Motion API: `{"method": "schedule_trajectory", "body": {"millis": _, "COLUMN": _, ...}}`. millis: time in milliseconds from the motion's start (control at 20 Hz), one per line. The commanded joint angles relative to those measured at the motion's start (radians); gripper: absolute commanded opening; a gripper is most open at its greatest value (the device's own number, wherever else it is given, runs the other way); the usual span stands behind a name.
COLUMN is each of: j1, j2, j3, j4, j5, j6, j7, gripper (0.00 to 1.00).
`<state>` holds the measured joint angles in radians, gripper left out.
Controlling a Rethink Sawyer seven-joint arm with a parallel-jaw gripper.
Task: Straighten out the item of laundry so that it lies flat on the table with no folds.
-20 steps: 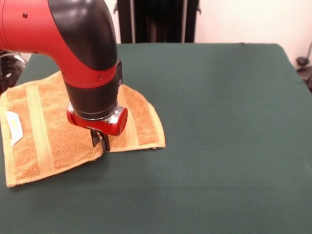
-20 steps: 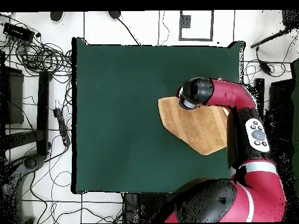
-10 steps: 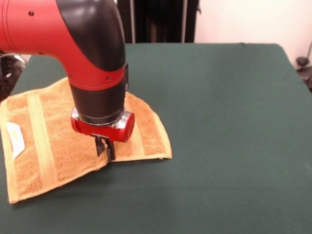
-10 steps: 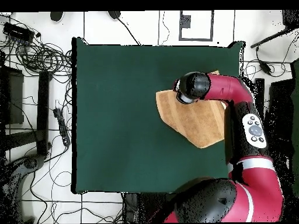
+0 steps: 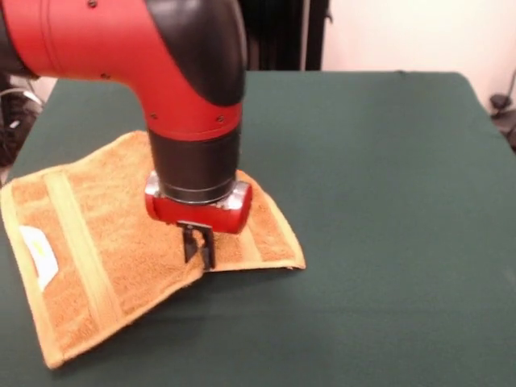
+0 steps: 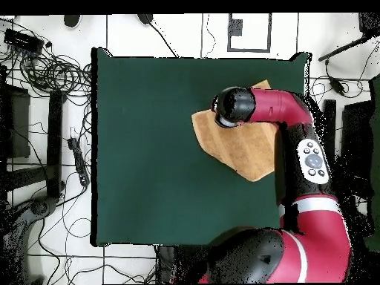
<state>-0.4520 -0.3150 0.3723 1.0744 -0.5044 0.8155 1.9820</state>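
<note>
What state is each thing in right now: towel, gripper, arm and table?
towel: spread on the table but not flat; the corner by the gripper is bent, and its near edge lifts slightly.
gripper: fingers close together, tips down at the towel's near edge; it looks pinched on the cloth.
arm: reaching over the towel, wrist pointing straight down.
table: green top, towel lying toward one side.

Towel: we see the orange-tan towel (image 5: 121,242) spread over the left part of the green tabletop (image 5: 387,201), its near edge lifted under the arm.
Pincer: our pincer (image 5: 198,247) stands upright with its dark fingers pinched together on the towel's near edge.
Label: a white label (image 5: 39,255) shows by the towel's left edge.
Bands: we see two paler bands, one on the left and one on the right near the pincer.
</note>
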Motion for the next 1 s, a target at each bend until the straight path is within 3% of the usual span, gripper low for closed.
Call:
{"method": "schedule_trajectory", "body": {"millis": 50, "j1": 0.116, "j2": -0.054, "j3": 0.005, "j4": 0.117, "j5": 0.058, "j6": -0.117, "j7": 0.207, "gripper": 0.00}}
{"method": "schedule_trajectory", "body": {"millis": 300, "j1": 0.173, "j2": -0.054, "j3": -0.046, "j4": 0.103, "j5": 0.101, "j6": -0.114, "j7": 0.306, "gripper": 0.00}}
{"method": "schedule_trajectory", "body": {"millis": 550, "j1": 0.179, "j2": -0.045, "j3": -0.076, "j4": 0.111, "j5": 0.134, "j6": -0.120, "j7": 0.273, "gripper": 0.00}}
{"method": "schedule_trajectory", "body": {"millis": 600, "j1": 0.186, "j2": -0.048, "j3": -0.102, "j4": 0.120, "j5": 0.149, "j6": -0.121, "j7": 0.264, "gripper": 1.00}}
{"method": "schedule_trajectory", "body": {"millis": 700, "j1": 0.214, "j2": -0.054, "j3": -0.159, "j4": 0.140, "j5": 0.157, "j6": -0.136, "j7": 0.382, "gripper": 1.00}}
{"method": "schedule_trajectory", "body": {"millis": 1000, "j1": 0.122, "j2": 0.036, "j3": -0.094, "j4": 0.192, "j5": 0.142, "j6": -0.364, "j7": 0.214, "gripper": 1.00}}
